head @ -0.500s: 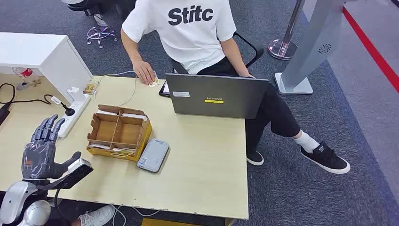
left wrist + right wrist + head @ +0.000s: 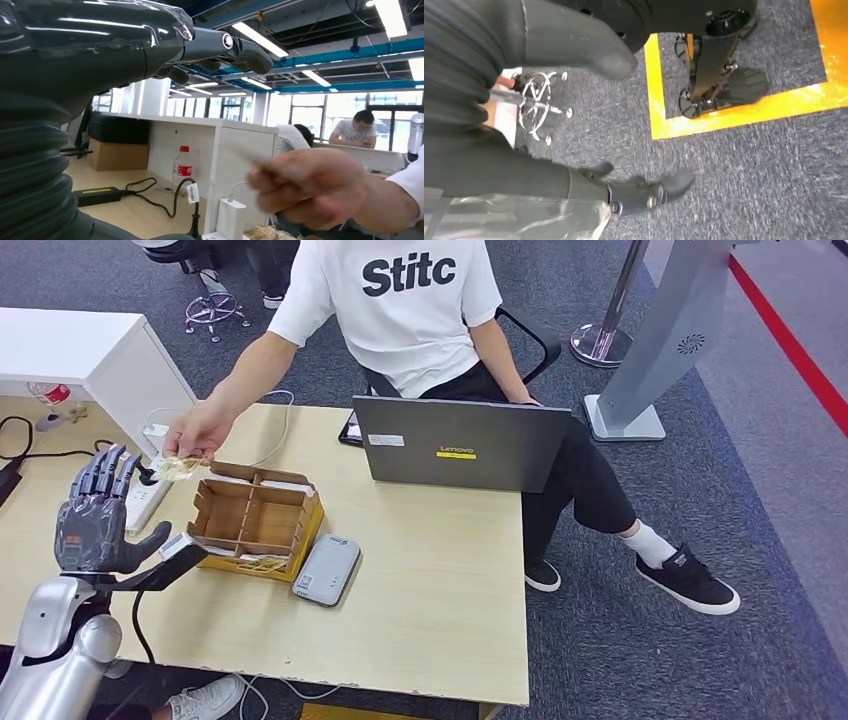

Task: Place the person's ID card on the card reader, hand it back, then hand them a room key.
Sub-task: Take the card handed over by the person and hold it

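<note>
Over table's near-left edge, left hand point(image 2: 95, 525) raised, fingers point(image 2: 98, 475) spread, holding nothing.

Head view: high, looking forward and down over pale wooden table point(image 2: 430, 580). Left wrist view: close behind dark left hand point(image 2: 100, 55), low, facing level across the same table. Right wrist view: faces down at grey carpet floor point(image 2: 749, 170).

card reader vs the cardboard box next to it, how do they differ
The card reader is a flat, grey, closed slab lying low on the table; the cardboard box is brown, taller, open on top and split into compartments. The box is clearly larger. Both sit side by side, and no hand is on either.
</note>
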Controlling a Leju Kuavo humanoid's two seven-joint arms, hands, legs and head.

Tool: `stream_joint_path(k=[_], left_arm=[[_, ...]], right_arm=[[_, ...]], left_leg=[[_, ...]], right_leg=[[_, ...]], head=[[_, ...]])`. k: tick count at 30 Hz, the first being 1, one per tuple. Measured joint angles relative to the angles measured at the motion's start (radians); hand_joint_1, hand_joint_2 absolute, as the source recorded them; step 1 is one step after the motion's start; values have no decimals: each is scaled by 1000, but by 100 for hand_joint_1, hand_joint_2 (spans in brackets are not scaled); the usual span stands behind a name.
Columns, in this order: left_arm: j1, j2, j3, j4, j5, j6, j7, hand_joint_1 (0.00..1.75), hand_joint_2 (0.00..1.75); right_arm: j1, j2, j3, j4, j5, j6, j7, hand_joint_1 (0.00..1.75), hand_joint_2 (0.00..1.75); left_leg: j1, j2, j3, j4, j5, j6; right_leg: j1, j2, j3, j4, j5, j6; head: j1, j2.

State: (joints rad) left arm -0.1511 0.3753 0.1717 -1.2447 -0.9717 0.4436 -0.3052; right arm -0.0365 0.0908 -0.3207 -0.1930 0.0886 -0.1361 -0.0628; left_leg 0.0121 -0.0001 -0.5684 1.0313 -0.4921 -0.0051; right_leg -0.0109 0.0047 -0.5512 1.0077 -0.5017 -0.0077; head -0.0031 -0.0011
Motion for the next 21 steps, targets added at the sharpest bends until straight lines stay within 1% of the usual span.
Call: stream_joint_path(k=[3,5,12,16,21], left_arm=[[-54,-6,-24,57,-5,20,0,0,175],[-75,-10,-35,79,-6,29,0,0,175],[-91,-15,-44,94,-8,38,0,0,175],[-117,-26,-66,120,-3,60,0,175,175],[-118,-26,-74,121,3,59,0,175,175]], right_arm=[[-3,1,3,0,7,1,0,0,175],[-4,2,3,0,9,1,0,0,175],[-4,3,4,0,13,0,2,0,175],[-4,3,4,2,23,-17,32,0,175],[-4,3,4,3,26,-20,39,0,175]], left_leg=[[0,0,0,0,0,0],[0,0,0,0,0,0],[0,0,0,0,0,0],[0,1,0,0,0,0],[0,1,0,0,0,0]], right_leg=[[0,0,0,0,0,0],[0,1,0,0,0,0],[0,1,0,0,0,0],[0,1,-1,0,0,0],[0,2,-1,0,0,0]], head=[[0,0],[0,0],[0,0],[0,0],[0,0]])
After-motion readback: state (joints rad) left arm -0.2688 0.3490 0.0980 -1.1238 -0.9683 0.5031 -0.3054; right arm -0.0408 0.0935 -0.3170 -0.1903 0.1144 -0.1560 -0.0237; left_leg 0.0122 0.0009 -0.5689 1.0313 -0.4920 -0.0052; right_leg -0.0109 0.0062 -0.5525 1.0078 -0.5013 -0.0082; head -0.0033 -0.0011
